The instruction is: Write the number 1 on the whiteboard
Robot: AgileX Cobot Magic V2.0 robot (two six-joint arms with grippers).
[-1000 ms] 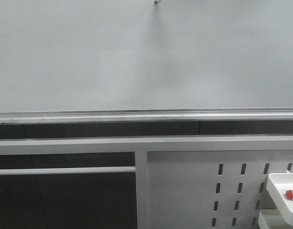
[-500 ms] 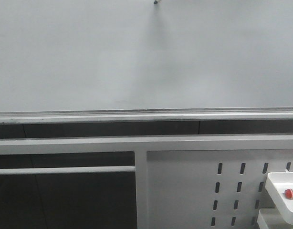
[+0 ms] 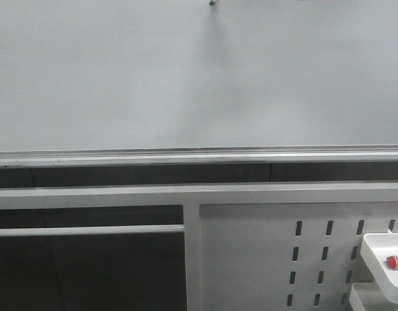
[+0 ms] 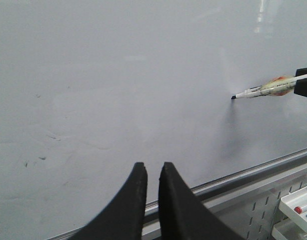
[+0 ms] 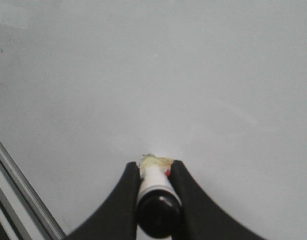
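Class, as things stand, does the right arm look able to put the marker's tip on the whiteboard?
Probably yes. The right hand grips the marker, its tip already at or almost on the bare whiteboard, with nothing between.

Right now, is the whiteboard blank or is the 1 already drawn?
Blank, no stroke shows. The whiteboard carries only faint smudges; the marker, held in the right jaws, has its black tip at the surface. Contact: cannot tell.

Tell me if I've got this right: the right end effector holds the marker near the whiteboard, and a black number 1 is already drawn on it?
Not quite. The right end effector does hold the marker near the whiteboard, but no number 1 is drawn yet. The left wrist view shows the board bare around the tip, apart from faint smudges.
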